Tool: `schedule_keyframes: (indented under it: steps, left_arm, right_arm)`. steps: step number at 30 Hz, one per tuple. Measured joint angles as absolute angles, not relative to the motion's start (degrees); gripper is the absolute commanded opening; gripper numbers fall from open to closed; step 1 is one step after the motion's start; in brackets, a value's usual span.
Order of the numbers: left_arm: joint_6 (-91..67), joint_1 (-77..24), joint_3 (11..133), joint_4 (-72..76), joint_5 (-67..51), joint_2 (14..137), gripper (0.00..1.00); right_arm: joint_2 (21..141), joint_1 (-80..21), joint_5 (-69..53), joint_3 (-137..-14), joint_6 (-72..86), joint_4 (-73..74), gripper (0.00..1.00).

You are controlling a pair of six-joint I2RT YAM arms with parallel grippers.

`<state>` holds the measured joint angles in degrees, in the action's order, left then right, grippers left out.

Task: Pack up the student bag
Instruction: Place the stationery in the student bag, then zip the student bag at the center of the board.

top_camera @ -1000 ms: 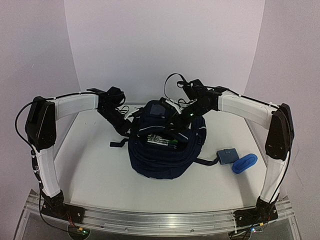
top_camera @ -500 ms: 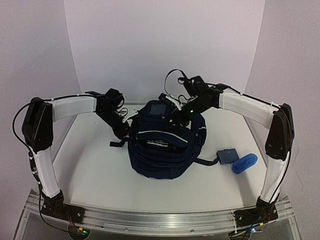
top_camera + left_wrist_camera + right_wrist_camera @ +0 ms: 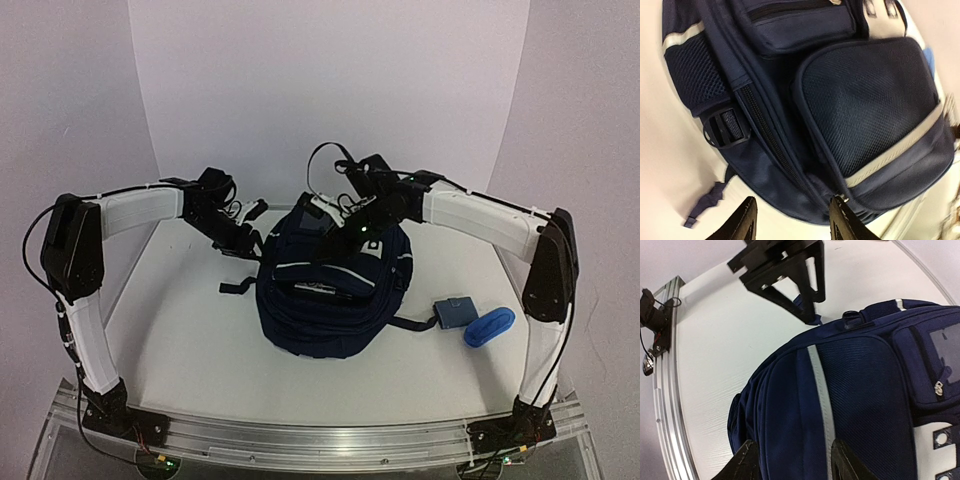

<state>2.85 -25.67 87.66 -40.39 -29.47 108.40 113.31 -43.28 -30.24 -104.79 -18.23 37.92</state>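
Backpack at centre stage: the student bag sits mid-table, front pockets facing the arm bases, as both arms lean in over its far end. The left gripper hangs by the bag's side near a strap buckle, fingers spread wide and holding nothing. The right gripper hovers over the mesh front panel, likewise wide and empty. A small blue pouch and a bright blue object beside it lie on the table to the bag's right, outside it. The zips in view look closed (what is already inside cannot be told), so most of the packing appears yet to be done.
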Motion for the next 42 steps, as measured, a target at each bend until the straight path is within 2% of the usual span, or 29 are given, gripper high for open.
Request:
schedule_keyframes:
  steps: [6, 10, 13, 18, 21, 23, 28, 42]
  left_arm:
    - [-15.1, -24.6, 84.7, -36.1, -31.7, 108.4, 0.51]
    - [-28.3, -23.9, 83.1, -31.7, -32.4, 108.4, 0.49]
    - [-37.1, -24.0, 82.8, -29.8, -31.9, 108.4, 0.43]
    - [-47.7, -26.2, 82.5, -29.5, -29.4, 108.4, 0.25]
    - [-51.5, -28.3, 82.4, -29.9, -28.2, 108.4, 0.22]
    - [-53.3, -29.5, 82.4, -30.0, -27.2, 108.6, 0.23]
    - [-54.9, -31.6, 83.1, -31.6, -24.7, 110.0, 0.37]
    - [-50.9, -32.0, 96.4, -45.8, -19.2, 116.7, 0.35]
  right_arm:
    - [113.5, -46.8, -22.9, -99.1, -19.3, 35.0, 0.50]
    - [114.1, -48.1, -18.1, -96.4, -20.2, 33.3, 0.46]
    - [114.4, -48.5, -16.2, -95.0, -21.2, 32.0, 0.43]
    - [115.4, -48.9, -14.5, -93.1, -22.7, 29.9, 0.38]
    - [115.9, -48.9, -14.2, -92.5, -23.4, 29.0, 0.37]
    - [116.0, -49.0, -14.1, -92.1, -23.6, 28.6, 0.37]
    - [116.0, -49.0, -14.0, -91.6, -23.8, 27.8, 0.37]
    - [116.3, -49.1, -12.2, -91.3, -23.9, 26.2, 0.37]
